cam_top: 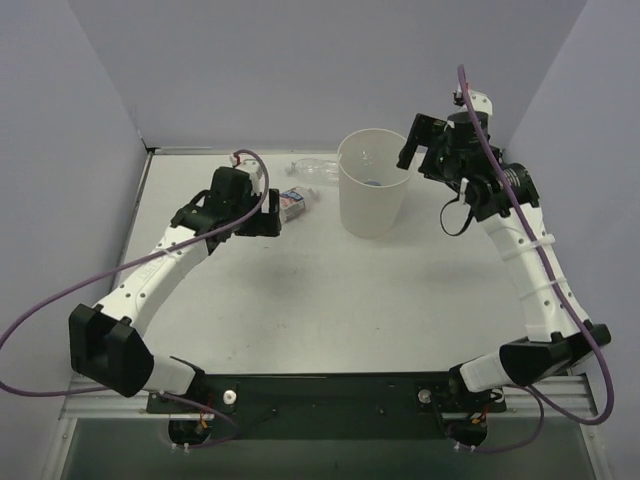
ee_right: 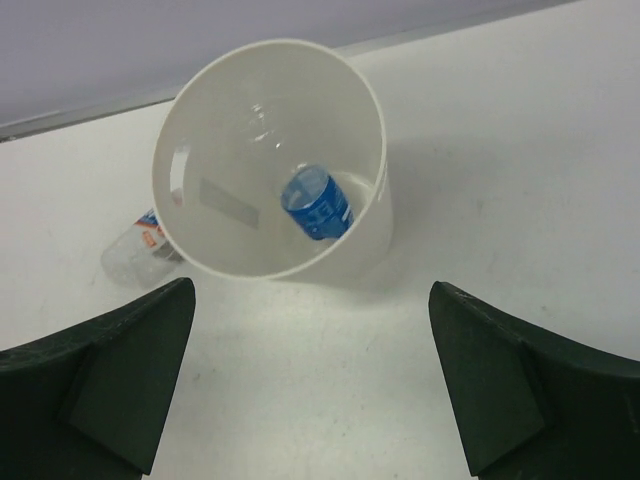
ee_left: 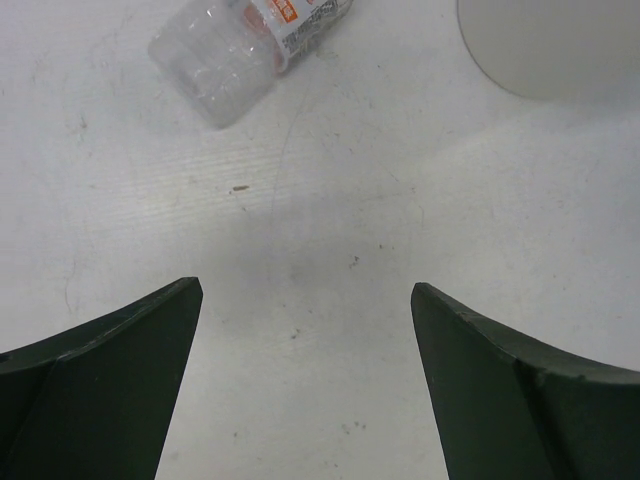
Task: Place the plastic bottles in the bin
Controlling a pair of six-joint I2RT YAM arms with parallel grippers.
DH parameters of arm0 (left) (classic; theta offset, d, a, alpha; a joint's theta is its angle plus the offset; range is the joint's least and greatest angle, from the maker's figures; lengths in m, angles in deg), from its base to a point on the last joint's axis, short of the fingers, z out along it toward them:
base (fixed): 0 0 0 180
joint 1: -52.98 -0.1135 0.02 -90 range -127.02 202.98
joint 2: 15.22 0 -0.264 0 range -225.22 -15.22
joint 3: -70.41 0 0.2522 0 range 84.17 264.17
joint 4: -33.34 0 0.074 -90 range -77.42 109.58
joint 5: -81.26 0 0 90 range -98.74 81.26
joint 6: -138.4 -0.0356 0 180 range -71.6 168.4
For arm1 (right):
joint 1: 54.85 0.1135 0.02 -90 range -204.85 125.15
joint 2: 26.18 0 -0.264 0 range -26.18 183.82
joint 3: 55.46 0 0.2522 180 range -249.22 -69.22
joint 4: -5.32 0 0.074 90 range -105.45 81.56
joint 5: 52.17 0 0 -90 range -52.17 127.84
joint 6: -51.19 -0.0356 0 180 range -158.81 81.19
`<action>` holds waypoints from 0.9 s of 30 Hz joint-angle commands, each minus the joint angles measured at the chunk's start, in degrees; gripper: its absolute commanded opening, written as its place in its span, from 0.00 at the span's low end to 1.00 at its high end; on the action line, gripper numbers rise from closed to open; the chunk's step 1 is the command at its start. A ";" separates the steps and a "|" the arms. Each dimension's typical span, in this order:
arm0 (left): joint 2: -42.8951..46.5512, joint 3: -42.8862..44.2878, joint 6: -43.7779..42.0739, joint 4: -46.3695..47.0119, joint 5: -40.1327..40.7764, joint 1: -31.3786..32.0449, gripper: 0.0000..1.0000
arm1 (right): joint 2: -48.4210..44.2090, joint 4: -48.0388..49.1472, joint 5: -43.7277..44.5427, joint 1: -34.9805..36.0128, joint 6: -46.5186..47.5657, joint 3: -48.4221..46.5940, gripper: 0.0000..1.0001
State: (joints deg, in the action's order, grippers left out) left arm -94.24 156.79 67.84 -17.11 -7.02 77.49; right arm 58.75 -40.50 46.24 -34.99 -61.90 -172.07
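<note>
The off-white bin stands at the back centre. A blue-label bottle lies inside it, and shows clearly in the right wrist view within the bin. A bottle with a white-red-blue label lies on the table left of the bin. It also shows in the left wrist view and the right wrist view. An unlabelled clear bottle lies behind it, by the bin's left side. My left gripper is open and empty, just short of the labelled bottle. My right gripper is open and empty, raised at the bin's right rim.
Purple-grey walls close in the table on the left, back and right. The bin's base shows at the upper right of the left wrist view. A purple cable loops from each arm.
</note>
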 commanded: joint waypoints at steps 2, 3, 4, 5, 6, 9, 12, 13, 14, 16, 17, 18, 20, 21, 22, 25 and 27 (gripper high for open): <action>-6.47 -3.44 -13.17 15.66 1.46 -0.52 0.97 | -9.50 -0.91 -4.36 -0.43 -3.72 6.68 0.96; -7.62 -3.80 -15.81 18.55 0.84 -0.69 0.97 | -10.99 -0.91 -5.93 -0.61 -3.45 7.13 0.96; -8.77 -3.89 -21.93 19.71 0.14 -0.96 0.97 | -11.53 -1.17 -6.90 -0.61 -3.28 7.13 0.96; -11.65 -2.50 -24.25 19.98 -1.18 -1.22 0.97 | -11.97 -1.26 -7.87 -0.87 -3.28 7.13 0.96; -13.42 -1.09 -26.02 19.47 -1.45 -1.57 0.97 | -12.76 -1.43 -9.27 -0.79 -3.10 7.13 0.96; -19.84 6.18 -29.46 16.31 -1.63 -3.59 0.97 | -14.43 -1.78 -11.39 -0.61 -3.62 8.01 0.96; -24.32 11.29 -33.14 13.67 -1.54 -4.47 0.97 | -15.57 -1.78 -12.97 -0.43 -4.07 9.67 0.96; -25.29 12.36 -35.33 13.05 -1.37 -4.47 0.97 | -15.93 -1.78 -13.15 -0.26 -4.07 10.12 0.96; -27.30 13.59 -36.22 11.74 -1.19 -4.47 0.98 | -16.28 -1.78 -13.15 -0.08 -4.07 10.47 0.96; -29.25 16.83 -37.80 10.94 0.91 -4.47 0.97 | -16.98 -1.78 -12.97 0.53 -3.98 11.17 0.96; -30.91 17.81 -38.25 10.06 0.57 -4.65 0.97 | -17.07 -1.78 -13.15 0.71 -3.89 11.26 0.96; -31.62 18.52 -38.77 9.71 -0.30 -5.00 0.97 | -17.25 -1.87 -13.15 0.97 -3.80 11.44 0.96; -33.46 20.98 -39.04 8.48 -3.02 -5.53 0.97 | -17.34 -1.78 -12.98 1.67 -3.54 11.27 0.96; -34.09 21.94 -38.87 7.86 -3.99 -6.31 0.97 | -17.08 -1.78 -12.63 1.94 -2.93 11.09 0.96; -34.79 23.26 -38.69 7.16 -6.52 -6.58 0.97 | -16.99 -1.87 -12.45 2.20 -2.92 11.09 0.96; -36.46 24.15 -37.99 6.28 -8.65 -7.20 0.97 | -17.07 -1.87 -11.75 2.64 -2.49 11.18 0.96; -37.87 24.76 -37.55 5.49 -9.71 -7.37 0.97 | -16.81 -1.96 -11.57 2.73 -2.48 11.35 0.96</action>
State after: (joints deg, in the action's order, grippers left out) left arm -130.04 178.60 30.95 -8.76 -12.00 71.16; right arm 42.77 -43.01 33.96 -32.83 -65.13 -160.72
